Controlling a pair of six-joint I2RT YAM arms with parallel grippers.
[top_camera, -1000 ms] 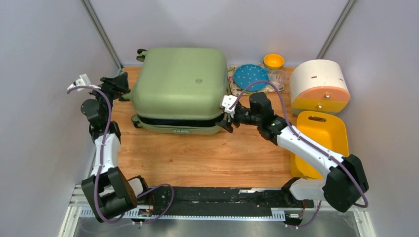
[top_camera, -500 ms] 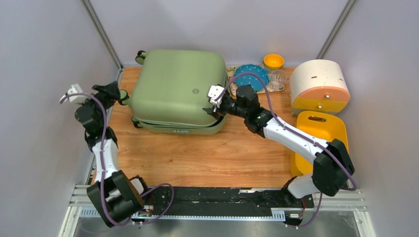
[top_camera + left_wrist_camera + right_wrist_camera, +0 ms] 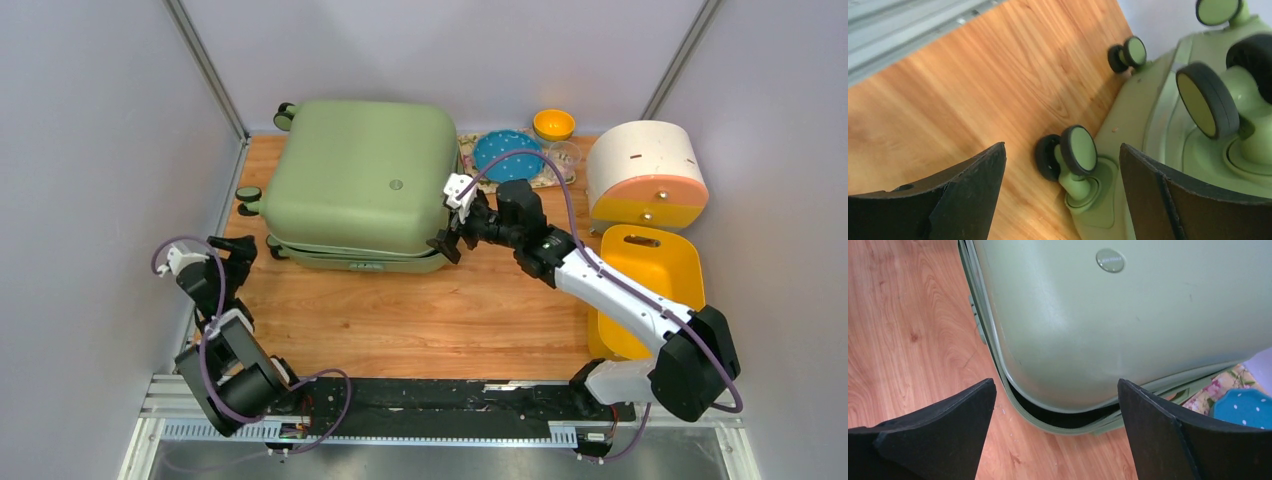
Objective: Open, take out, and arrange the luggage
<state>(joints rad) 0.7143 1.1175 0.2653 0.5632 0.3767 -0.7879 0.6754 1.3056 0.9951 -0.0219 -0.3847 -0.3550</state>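
Observation:
The luggage (image 3: 355,185), a sage-green hard-shell suitcase, lies flat at the back of the wooden table with its lid down. A dark slit stays open at its near right corner (image 3: 1068,417). My right gripper (image 3: 450,235) hovers open just off that corner, and in the right wrist view its jaws (image 3: 1055,382) straddle the rounded lid edge without touching it. My left gripper (image 3: 235,248) is open and empty near the suitcase's left end. The left wrist view shows the jaws (image 3: 1062,150) facing a small black-rimmed wheel (image 3: 1080,150) on the shell (image 3: 1158,130).
A blue dotted plate (image 3: 507,155) on a flowered mat, an orange bowl (image 3: 553,124) and a clear glass (image 3: 563,158) sit behind the right arm. A round cream-and-orange drawer box (image 3: 648,175) and a yellow tray (image 3: 665,270) stand at the right. Walls close in on both sides.
The lid, propped up a second ago, has dropped almost shut. My right gripper went over the lid, opened and came back off the corner. My left arm withdrew toward the near left.

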